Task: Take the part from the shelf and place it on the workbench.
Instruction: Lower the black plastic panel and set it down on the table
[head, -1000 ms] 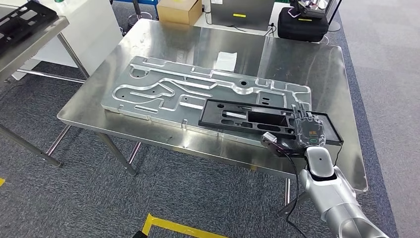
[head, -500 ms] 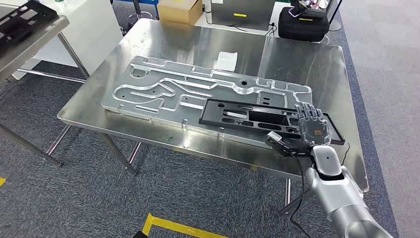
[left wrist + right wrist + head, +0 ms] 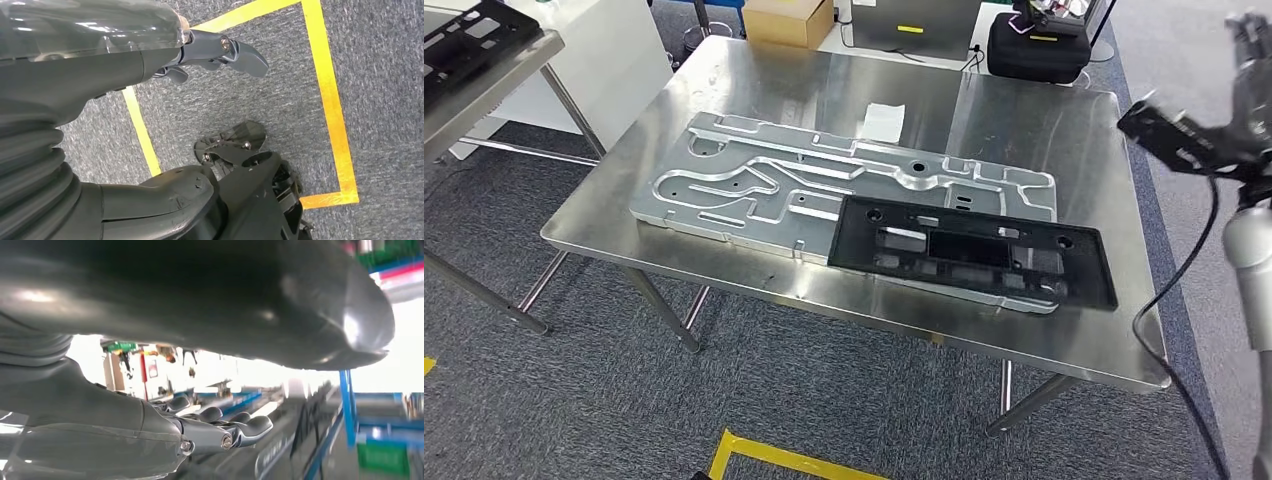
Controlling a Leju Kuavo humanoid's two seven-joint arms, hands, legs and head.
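Black plastic, long and flat with cut-out windows: the part lies on the steel workbench, toward the near right side. Its far long edge overlaps the machined aluminium plate, and its near right end rests on bare tabletop close to the bench's front edge. Nothing of mine touches it.

My right hand is lifted well above and to the right of the bench, past its right edge, blurred in the head view. From my right wrist the fingers look stretched out and apart, with nothing between them, though that view is blurred and I say so with some caution. A black cable hangs from that wrist down past the bench corner.

My left hand hangs low over grey carpet marked with yellow tape; its fingers are loosely extended and hold nothing.

Around the part: a small white paper slip lies on the bench beyond the aluminium plate. Behind the bench stand a cardboard box and a black bag. At the far left a second metal table carries another black part. Yellow floor tape crosses the carpet near my feet.
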